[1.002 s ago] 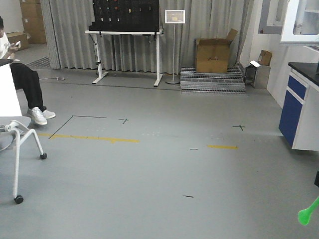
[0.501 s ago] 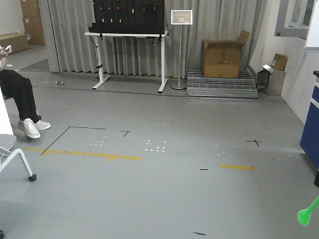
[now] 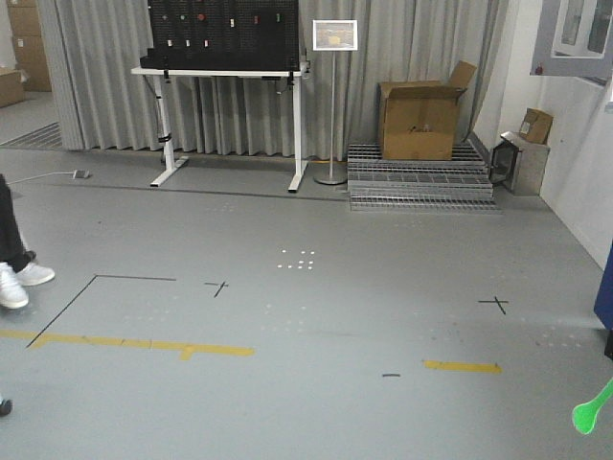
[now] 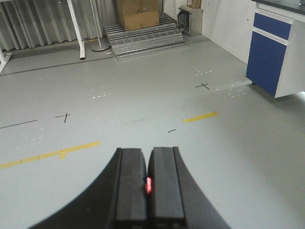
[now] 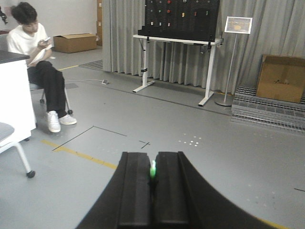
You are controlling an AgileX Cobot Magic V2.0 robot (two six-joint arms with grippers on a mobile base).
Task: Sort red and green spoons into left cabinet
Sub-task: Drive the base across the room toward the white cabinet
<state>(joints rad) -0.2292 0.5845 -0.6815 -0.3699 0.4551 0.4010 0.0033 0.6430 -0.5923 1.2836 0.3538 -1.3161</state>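
My left gripper (image 4: 147, 151) is shut on the red spoon (image 4: 148, 185); only a small red bit shows between the black fingers (image 4: 131, 186). My right gripper (image 5: 153, 155) is shut on the green spoon (image 5: 152, 170), a thin green sliver between its fingers (image 5: 169, 191). In the front view the green spoon's bowl and handle (image 3: 592, 409) hang at the lower right edge, above the grey floor. The left cabinet is in view only at the left edge of the right wrist view.
Ahead stand a white-legged table with a black pegboard (image 3: 225, 67), a sign stand (image 3: 333, 105), a cardboard box (image 3: 419, 120) on metal grates (image 3: 421, 187). A blue-fronted cabinet (image 4: 279, 52) is at the right. A seated person (image 5: 35, 67) and a chair are at the left.
The whole front view has shifted: the table, box and floor marks sit lower and nearer, and the seated person and chair slid out at the left. The green spoon stays at the lower right.
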